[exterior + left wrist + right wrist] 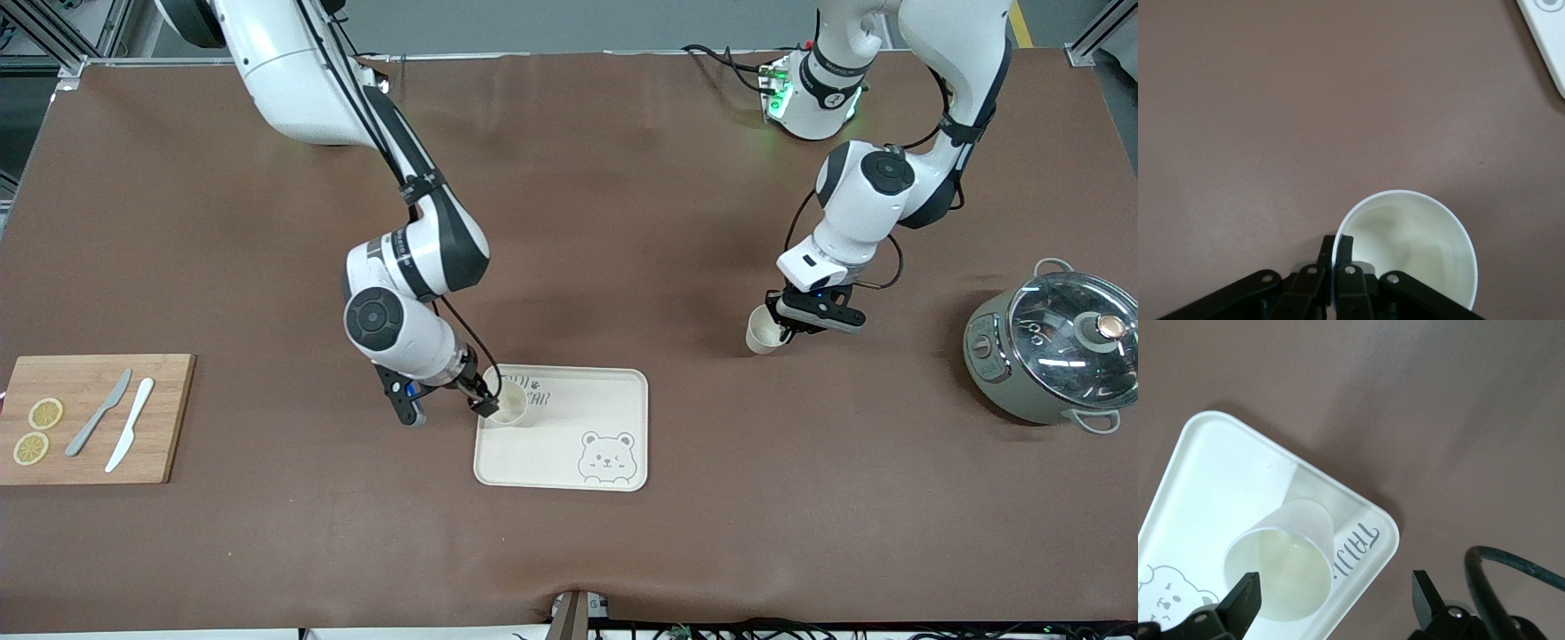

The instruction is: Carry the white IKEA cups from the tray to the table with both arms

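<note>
Brown desk (622,222) carries a cream tray (587,418) with a bear drawing, near the front-camera edge at mid-desk. Right tool (492,397) is low over the tray corner that lies toward the right arm's end and farthest from the front camera; its fingers (1245,600) stand spread wide, one over a white cup (510,402), the other off beyond the tray. That cup (1288,563) stands upright on the tray, by the printed lettering; right wrist view shows a gap between cup and the far finger, so nothing is gripped. Left tool (791,327) is over bare desk toward the left arm's end, well apart from the tray. Its fingers (1341,250) are pinched together on the rim of the second cup (765,331), one finger inside, one outside the wall. This cup (1415,250) sits slightly tilted in front view; whether its base touches the desk cannot be told. Tray corner (1545,40) shows at the edge of the left wrist view. Also on desk: wooden board (89,418) at the right arm's end with two lemon slices (37,431), a grey knife (98,413) and a white knife (130,436); a pot (1053,351) with glass lid at the left arm's end.
</note>
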